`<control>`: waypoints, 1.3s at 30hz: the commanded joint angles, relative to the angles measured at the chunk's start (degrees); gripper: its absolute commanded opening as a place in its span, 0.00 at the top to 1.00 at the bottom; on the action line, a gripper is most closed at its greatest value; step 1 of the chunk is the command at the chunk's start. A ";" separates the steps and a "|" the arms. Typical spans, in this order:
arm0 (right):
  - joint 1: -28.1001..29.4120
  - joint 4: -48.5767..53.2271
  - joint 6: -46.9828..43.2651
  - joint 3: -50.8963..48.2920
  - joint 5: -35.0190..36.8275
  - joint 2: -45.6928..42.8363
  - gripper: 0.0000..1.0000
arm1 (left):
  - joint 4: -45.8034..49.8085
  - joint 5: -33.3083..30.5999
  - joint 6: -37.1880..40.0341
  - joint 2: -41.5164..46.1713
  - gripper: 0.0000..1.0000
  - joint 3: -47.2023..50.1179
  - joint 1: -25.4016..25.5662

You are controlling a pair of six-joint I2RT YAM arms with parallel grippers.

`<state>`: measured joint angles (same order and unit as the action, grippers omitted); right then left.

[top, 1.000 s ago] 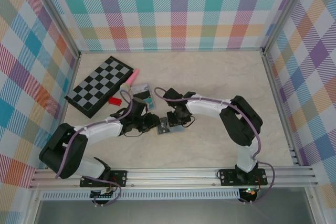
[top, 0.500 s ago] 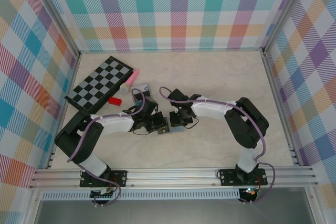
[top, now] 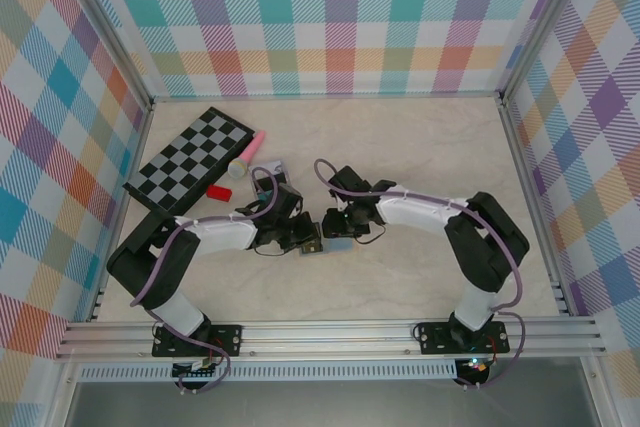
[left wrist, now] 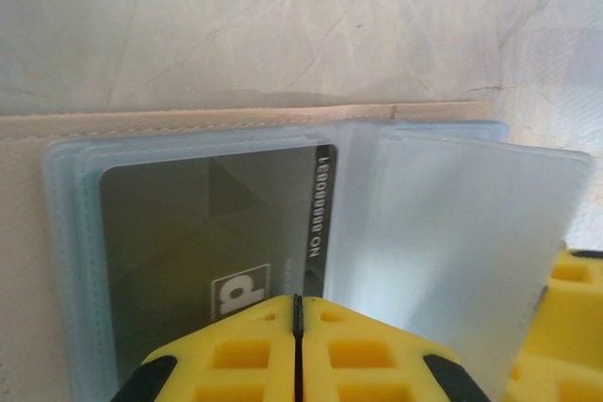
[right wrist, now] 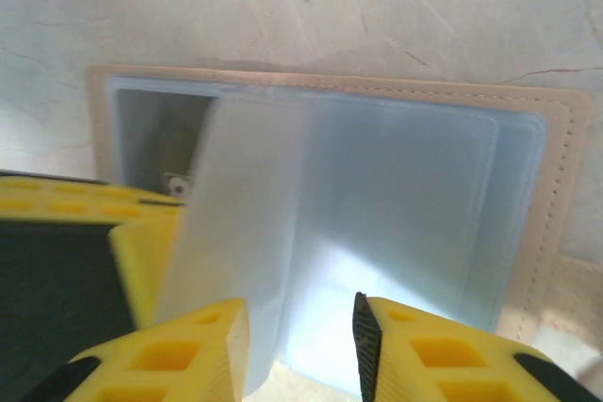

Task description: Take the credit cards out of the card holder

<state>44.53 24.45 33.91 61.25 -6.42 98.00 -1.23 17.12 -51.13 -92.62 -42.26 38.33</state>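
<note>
1. The card holder (top: 322, 243) lies open and flat on the counter (top: 430, 147), between my two arms.
2. My left end effector (left wrist: 298, 327) is at the holder's left half. Its yellow fingers are pressed tight together with no gap.
3. Those fingers sit at the near edge of a dark card (left wrist: 207, 233) that is tucked in a light-blue sleeve of the holder. I cannot tell if they pinch anything.
4. My right end effector (right wrist: 301, 327) is at the holder's right half. Its fingers are a little way apart.
5. A clear flap (right wrist: 245, 204) stands up from the middle of the holder. It leans against one right finger, and nothing is gripped.
6. The holder's tan edge (right wrist: 556, 195) runs around the blue panels.
7. A chessboard (top: 190, 164) lies behind the holder, to its left, well apart.
</note>
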 commanded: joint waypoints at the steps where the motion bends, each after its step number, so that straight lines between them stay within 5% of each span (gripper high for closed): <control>1: -0.44 -1.98 1.05 -1.87 2.87 -5.41 0.59 | -0.46 1.55 2.41 -0.62 0.90 -2.48 1.51; 12: -0.53 -2.49 2.38 -8.40 13.60 -17.33 0.39 | 0.88 1.77 5.49 -7.68 0.85 -10.87 5.33; 21: -0.53 -4.96 -0.92 -7.77 5.90 -16.48 0.33 | 9.29 -8.37 6.04 -0.12 0.84 -7.85 3.82; 29: -0.50 -4.33 -1.98 0.18 -8.40 -4.89 0.52 | 13.81 -16.67 3.47 11.33 0.90 1.23 -0.95; 39: -0.59 -3.00 -0.69 5.09 -11.34 5.60 0.70 | 8.76 -10.16 2.79 13.63 0.91 5.70 -3.22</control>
<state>43.97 20.67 32.80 64.62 -15.53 102.65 10.17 4.40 -47.90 -79.15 -36.97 35.68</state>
